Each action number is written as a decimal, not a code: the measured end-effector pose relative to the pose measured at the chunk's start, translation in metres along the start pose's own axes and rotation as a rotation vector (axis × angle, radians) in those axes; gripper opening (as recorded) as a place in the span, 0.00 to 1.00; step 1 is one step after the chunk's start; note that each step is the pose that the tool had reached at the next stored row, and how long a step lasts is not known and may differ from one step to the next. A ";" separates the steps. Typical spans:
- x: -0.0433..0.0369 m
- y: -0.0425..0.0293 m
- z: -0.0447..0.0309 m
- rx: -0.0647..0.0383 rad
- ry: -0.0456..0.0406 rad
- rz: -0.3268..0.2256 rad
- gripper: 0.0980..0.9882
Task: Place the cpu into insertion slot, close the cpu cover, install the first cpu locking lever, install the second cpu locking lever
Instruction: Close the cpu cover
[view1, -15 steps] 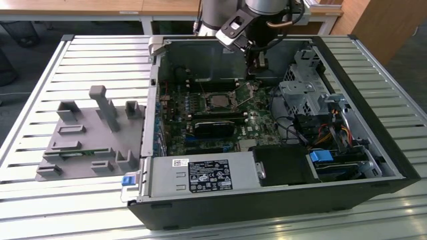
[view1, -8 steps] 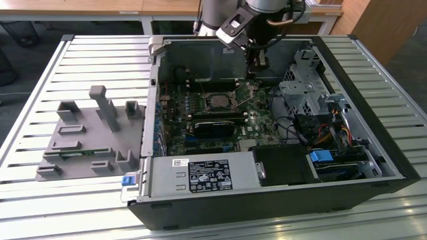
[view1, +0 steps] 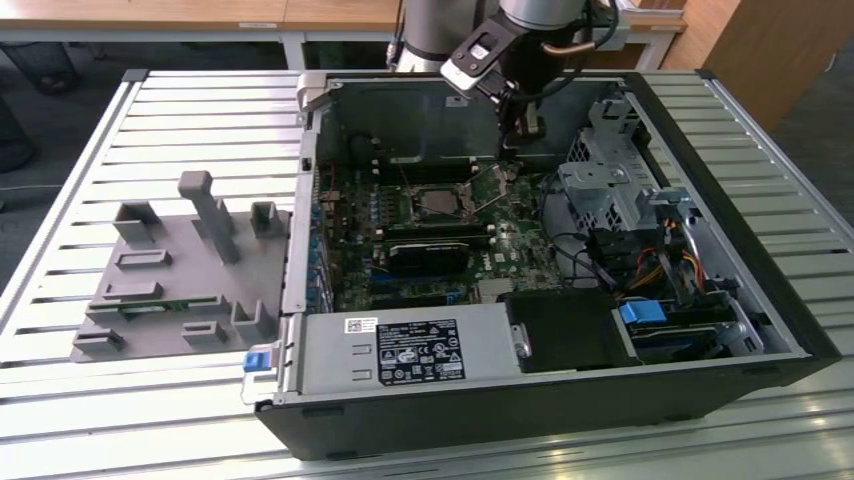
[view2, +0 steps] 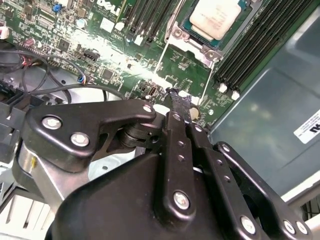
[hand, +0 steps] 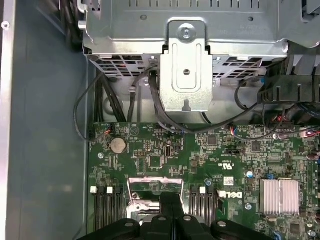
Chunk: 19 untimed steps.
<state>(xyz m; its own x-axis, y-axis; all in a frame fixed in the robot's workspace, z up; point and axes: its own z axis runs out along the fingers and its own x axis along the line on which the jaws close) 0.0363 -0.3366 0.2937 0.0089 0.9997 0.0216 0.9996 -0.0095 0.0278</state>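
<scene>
- Your pincer (view2: 177, 100) is closed, its tips together at the free edge of the cpu cover (hand: 148, 179). Whether it pinches the frame or only touches it, you cannot tell.
- The cpu (view2: 216, 16) lies in the insertion slot (view1: 434, 202), silver top up. The cover stands open beside it, with green board showing through its window.
- In the exterior view the pincer sits at about 1 o'clock from the slot, inside the computer case (view1: 747, 300).
- To close the cover well, I judge you should follow its hinge arc slowly and keep the tips off the chip and the memory slots (view2: 260, 45).
- The second wrist view gives you chip and tips together. The first wrist view adds the cover's frame and the drive cage (hand: 185, 65). The exterior view gives the arm's place over the board.
</scene>
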 end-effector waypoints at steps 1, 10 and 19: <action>0.0000 0.0002 0.0013 0.000 -0.0002 0.000 0.01; 0.0010 0.0082 0.0064 0.002 -0.0001 0.000 0.01; 0.0010 0.0153 0.0147 0.002 -0.0002 0.000 0.01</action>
<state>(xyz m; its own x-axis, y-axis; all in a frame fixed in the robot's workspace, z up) 0.0520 -0.3354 0.2794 0.0090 0.9997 0.0215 0.9996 -0.0095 0.0260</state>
